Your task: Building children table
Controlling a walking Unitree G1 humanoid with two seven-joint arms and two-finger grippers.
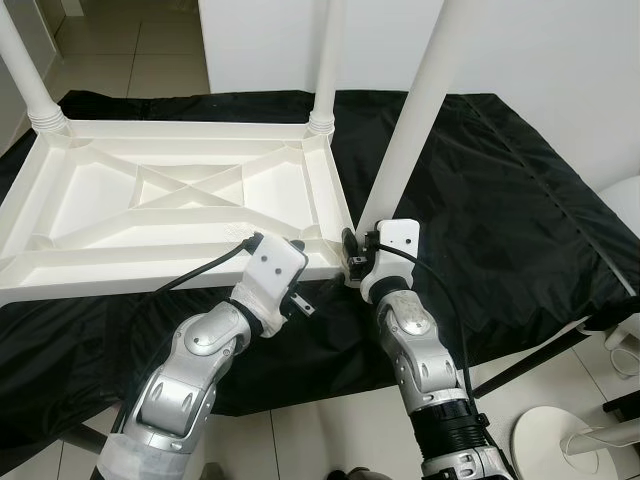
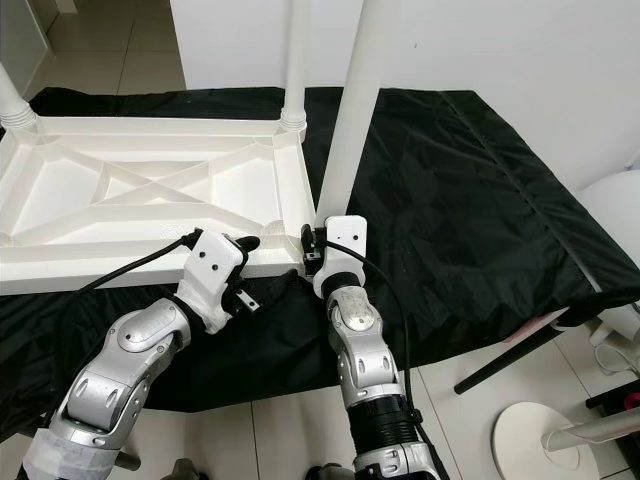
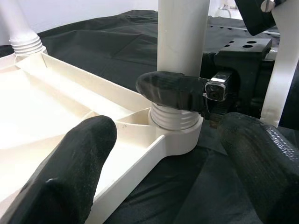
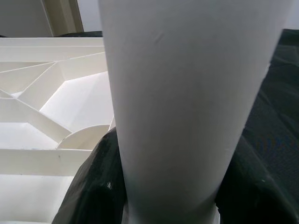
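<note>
At the near right corner of the upturned tabletop (image 1: 190,190), the right gripper (image 1: 352,252) is clamped around the foot of a white leg (image 1: 418,110), forearm nearly level. The left gripper (image 1: 298,290) is held just beside that corner, fingers (image 3: 70,168) spread apart. The legs' upper ends are cut off. The ribbed white tabletop lies on a black cloth (image 1: 500,210).

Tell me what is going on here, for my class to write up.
A humanoid robot is assembling a white children's table. The tabletop lies upside down on a black cloth. The right gripper is shut on the near corner leg, which stands in its corner socket. The left gripper is open beside that corner. Two other legs already stand at the far corners.
</note>
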